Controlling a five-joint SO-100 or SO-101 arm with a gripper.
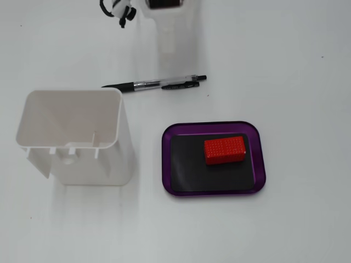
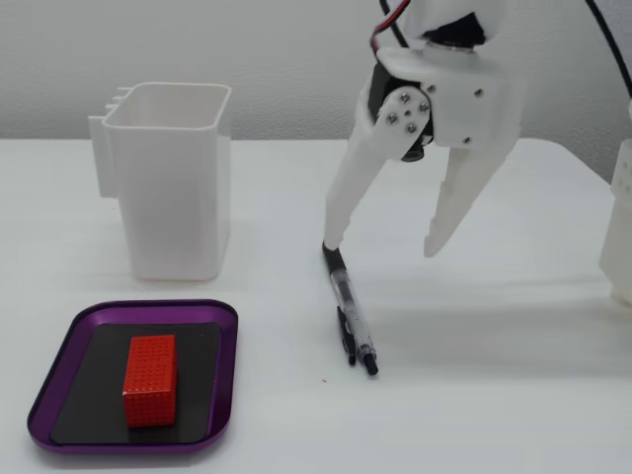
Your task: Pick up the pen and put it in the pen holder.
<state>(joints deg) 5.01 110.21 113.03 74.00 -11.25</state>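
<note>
A black and clear pen [image 1: 156, 84] lies flat on the white table, above the holder and tray in a fixed view. It also shows in the side fixed view [image 2: 352, 318], where it points away from the camera. The white, empty pen holder [image 1: 104, 164] [image 2: 178, 197] stands upright, apart from the pen. My white gripper [image 2: 383, 247] is open and empty, with its jaws pointing down and spread wide. It hangs just above the table beside the pen's dark grip end. In the top-down fixed view only one of its fingers [image 1: 167, 33] shows, at the top edge.
A purple tray [image 1: 214, 125] [image 2: 148, 308] with a black mat holds a red block [image 1: 225, 150] [image 2: 150, 380], next to the holder. Black cables [image 1: 118, 11] hang at the top edge. A white post [image 2: 622, 217] stands at the right edge.
</note>
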